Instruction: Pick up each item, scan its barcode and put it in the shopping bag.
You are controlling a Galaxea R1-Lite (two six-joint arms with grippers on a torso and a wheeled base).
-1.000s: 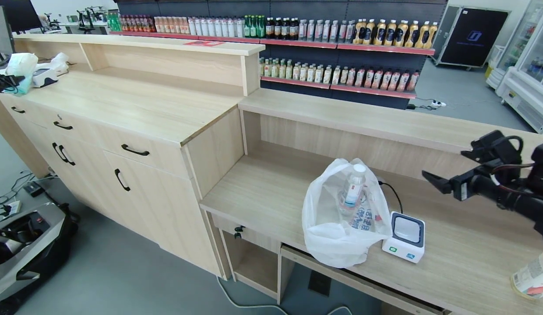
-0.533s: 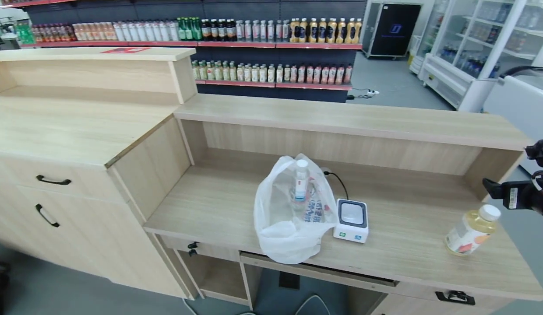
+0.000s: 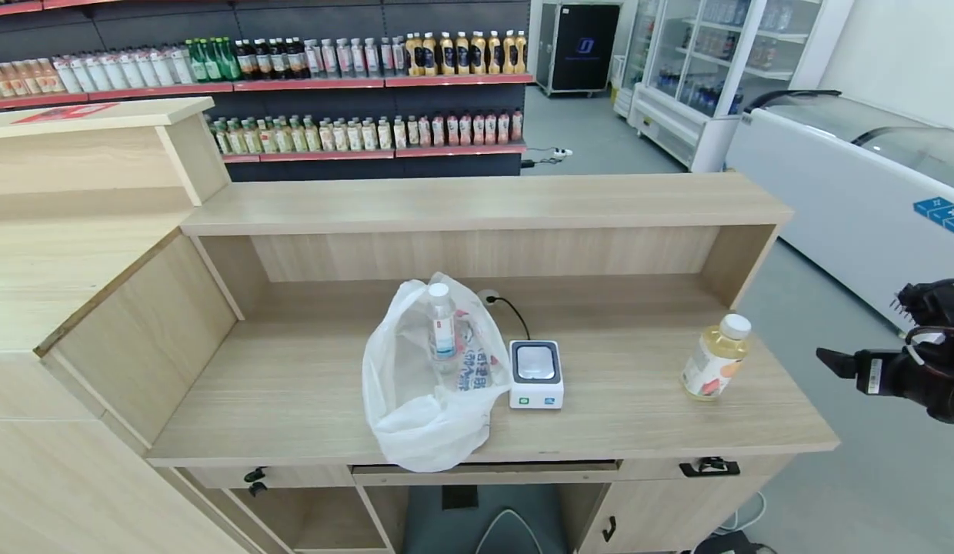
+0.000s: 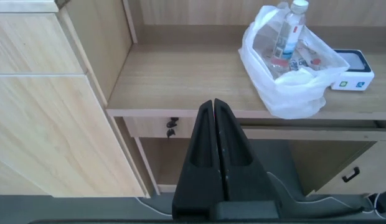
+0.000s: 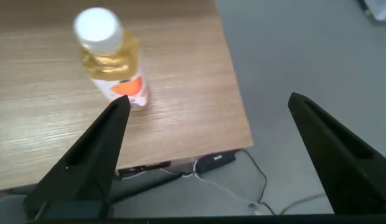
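A yellow drink bottle (image 3: 715, 358) (image 5: 112, 59) with a white cap stands upright near the counter's right end. The white shopping bag (image 3: 427, 385) (image 4: 289, 68) sits mid-counter with a clear water bottle (image 3: 441, 323) (image 4: 287, 28) upright inside it. Right beside the bag is the white barcode scanner (image 3: 535, 373) (image 4: 355, 70). My right gripper (image 3: 835, 362) (image 5: 208, 101) hangs open and empty off the counter's right end, apart from the yellow bottle. My left gripper (image 4: 213, 104) is shut and empty, low in front of the counter, left of the bag.
The counter (image 3: 615, 431) has a raised back ledge (image 3: 485, 201) and a side wall at its right rear. A taller counter (image 3: 54, 254) adjoins on the left. Drink shelves (image 3: 331, 73) and a chest freezer (image 3: 854, 185) stand behind. Open floor lies right of the counter.
The head camera has swung to the right, so the whole picture shifted and the yellow bottle came fully into view. Nothing on the counter has moved.
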